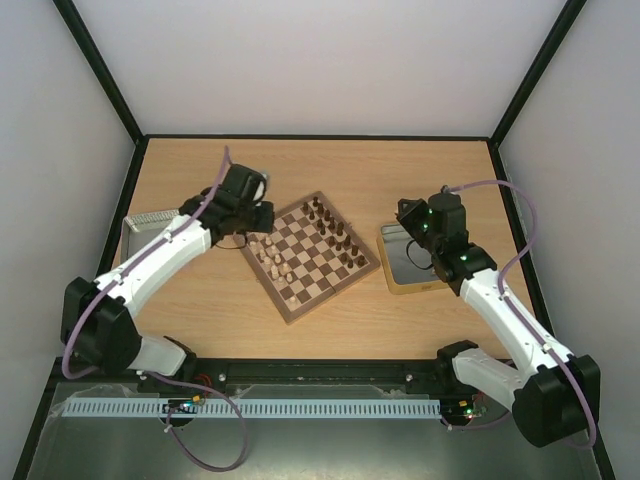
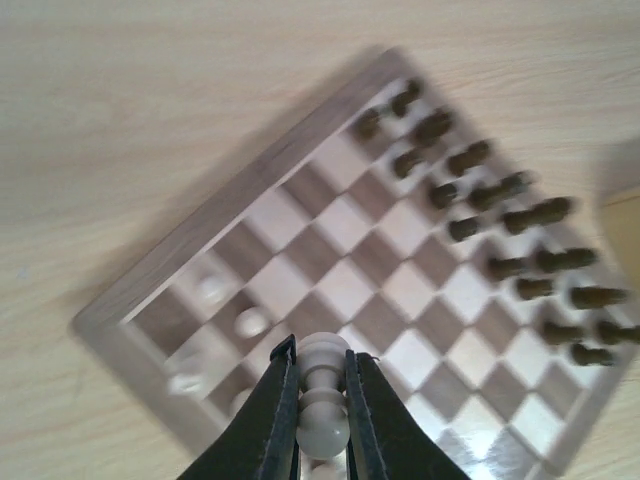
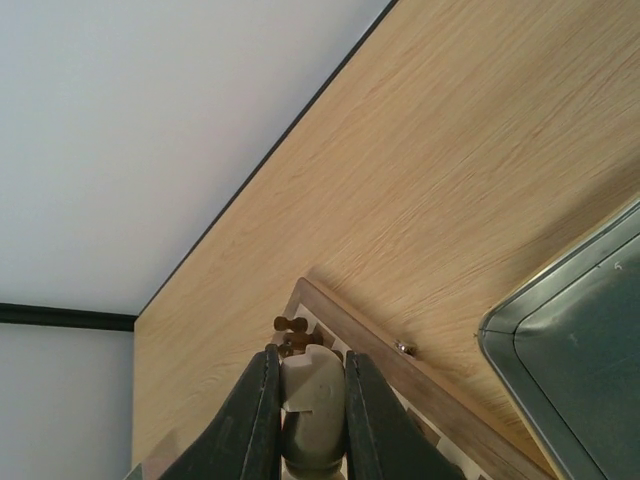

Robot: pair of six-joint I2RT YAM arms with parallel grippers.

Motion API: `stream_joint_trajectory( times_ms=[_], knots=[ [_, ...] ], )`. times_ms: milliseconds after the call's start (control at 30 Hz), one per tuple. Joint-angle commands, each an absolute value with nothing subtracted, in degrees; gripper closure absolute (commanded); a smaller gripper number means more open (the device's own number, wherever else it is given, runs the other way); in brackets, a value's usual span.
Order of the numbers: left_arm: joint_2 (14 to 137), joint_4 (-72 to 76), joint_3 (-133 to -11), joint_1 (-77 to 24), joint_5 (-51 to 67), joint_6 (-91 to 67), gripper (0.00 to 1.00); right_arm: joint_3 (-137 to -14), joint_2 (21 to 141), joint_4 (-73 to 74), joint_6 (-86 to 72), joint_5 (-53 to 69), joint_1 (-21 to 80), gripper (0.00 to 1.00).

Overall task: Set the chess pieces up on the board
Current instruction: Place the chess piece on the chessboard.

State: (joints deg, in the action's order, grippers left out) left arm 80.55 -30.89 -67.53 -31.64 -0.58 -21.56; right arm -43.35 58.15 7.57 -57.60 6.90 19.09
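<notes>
Board: checkered board (image 1: 318, 283) lies angled at the middle of the worktop (image 1: 350, 170), between the two arms.
Left arm: left gripper (image 2: 322, 350) hangs over the board's left corner, jaws pinched narrow on a cream piece (image 2: 323, 400); this view is blurred.
Right arm: right gripper (image 3: 308, 360) hovers to the right of the board, jaws closed on a pale piece (image 3: 312, 400).
Set men: several cream pieces (image 1: 275, 258) stand along the left side; dark chessmen (image 1: 335, 235) line the far-right side.
Container: metal tin (image 1: 395, 283) rests just beside the board, on its right.
</notes>
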Motion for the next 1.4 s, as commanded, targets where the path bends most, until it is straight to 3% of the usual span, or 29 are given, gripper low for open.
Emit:
stream_joint_trajectory(
  times_ms=[0, 433, 1067, 1367],
  knots=[
    [83.5, -40.1, -66.1, -25.0, 3.3, -20.8, 0.88, -43.4, 58.9, 7.2, -55.9, 6.2, 19.3, 0.91],
    [94.8, -41.5, -73.2, -26.5, 12.0, -18.1, 0.86, -42.4, 57.2, 8.0, -55.5, 5.3, 19.3, 0.91],
    [102.6, -46.4, -77.0, -45.7, -0.8, -24.9, 0.85, -41.6, 57.0, 8.9, -54.7, 3.8, 19.2, 0.90],
    [102.2, -46.9, -72.9, -48.4, -2.3, -26.4, 0.84, -41.3, 57.3, 8.8, -55.2, 4.1, 19.3, 0.90]
  ],
)
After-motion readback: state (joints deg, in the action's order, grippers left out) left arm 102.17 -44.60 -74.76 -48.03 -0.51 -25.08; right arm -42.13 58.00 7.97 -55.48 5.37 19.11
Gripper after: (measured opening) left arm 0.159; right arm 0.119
